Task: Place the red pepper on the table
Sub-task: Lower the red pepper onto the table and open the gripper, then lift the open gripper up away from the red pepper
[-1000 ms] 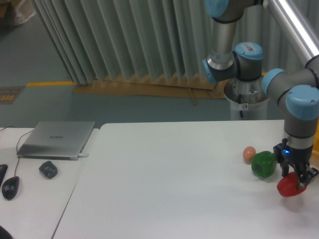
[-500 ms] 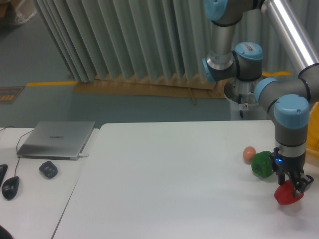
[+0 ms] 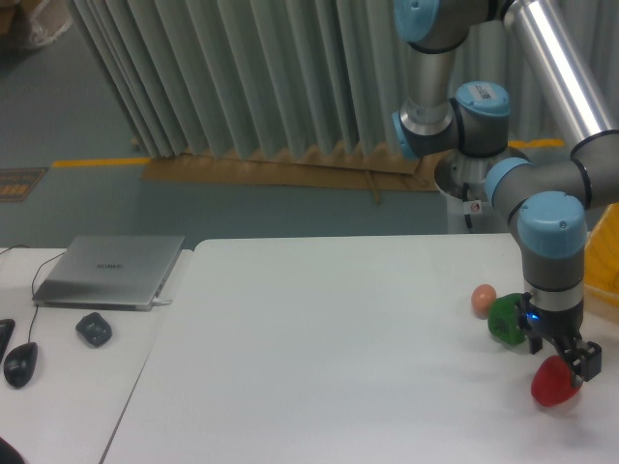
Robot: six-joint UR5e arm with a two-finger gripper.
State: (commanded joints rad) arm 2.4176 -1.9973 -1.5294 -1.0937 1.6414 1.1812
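The red pepper (image 3: 551,383) is glossy bright red and sits low at the right side of the white table (image 3: 329,358). My gripper (image 3: 561,366) points down over it, its fingers open around the pepper's top. The pepper touches the tabletop. The gripper's body partly hides the pepper's upper right.
A green bell pepper (image 3: 505,317) lies just left of the gripper, with a small orange-pink ball (image 3: 483,299) beside it. A smaller desk at the left holds a closed laptop (image 3: 108,272), a dark small object (image 3: 94,329) and a mouse (image 3: 20,362).
My gripper with the red pepper has moved left and slightly towards the camera, passing in front of the green pepper. The other objects have not moved.
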